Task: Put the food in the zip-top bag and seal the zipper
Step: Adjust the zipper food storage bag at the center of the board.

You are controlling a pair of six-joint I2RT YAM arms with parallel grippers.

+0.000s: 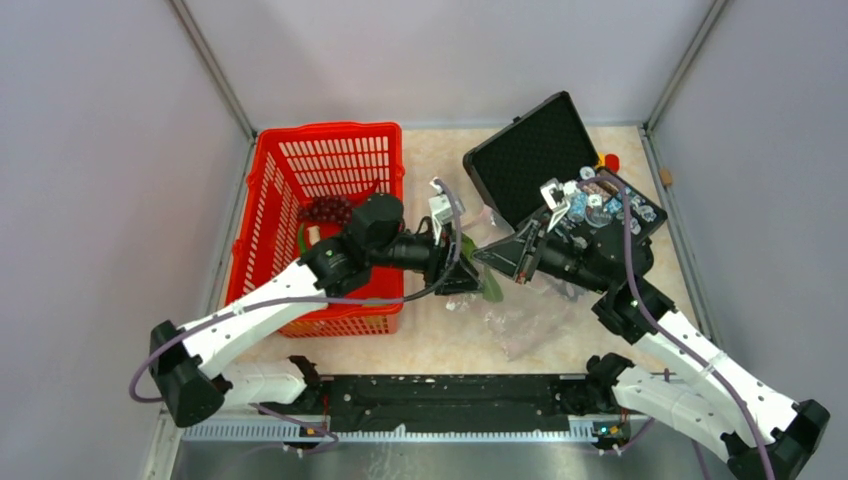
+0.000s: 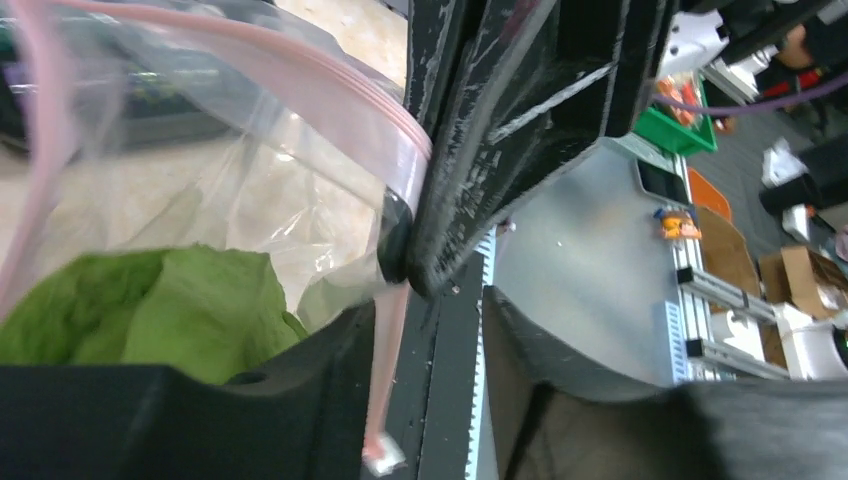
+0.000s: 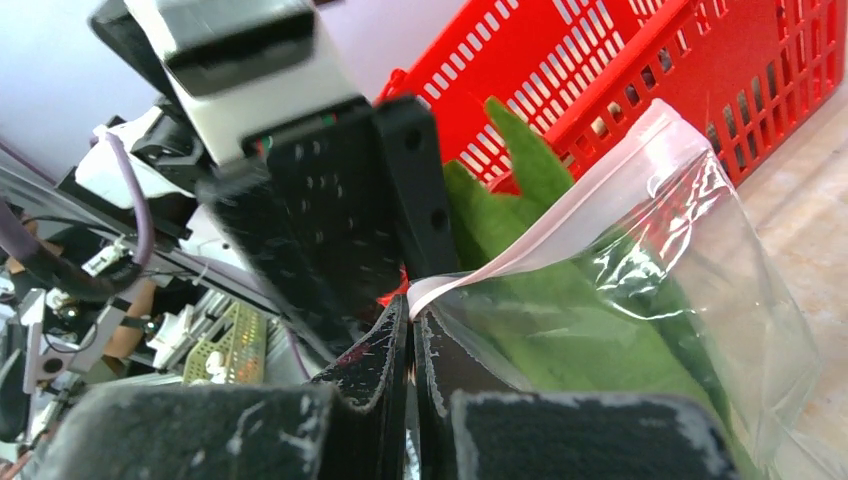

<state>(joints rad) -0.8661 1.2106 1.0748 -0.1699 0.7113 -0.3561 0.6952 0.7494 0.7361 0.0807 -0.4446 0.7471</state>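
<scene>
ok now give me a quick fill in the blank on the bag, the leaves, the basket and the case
1. The right gripper has its jaws shut on the ___ zipper of the zip-top bag.
2. The long leaves sticking out of the bag's mouth are ___.
3. The dark purple grapes lie inside the ___ basket.
4. The black case at the far right has its lid ___.

Missing words: pink; green; red; open
</scene>
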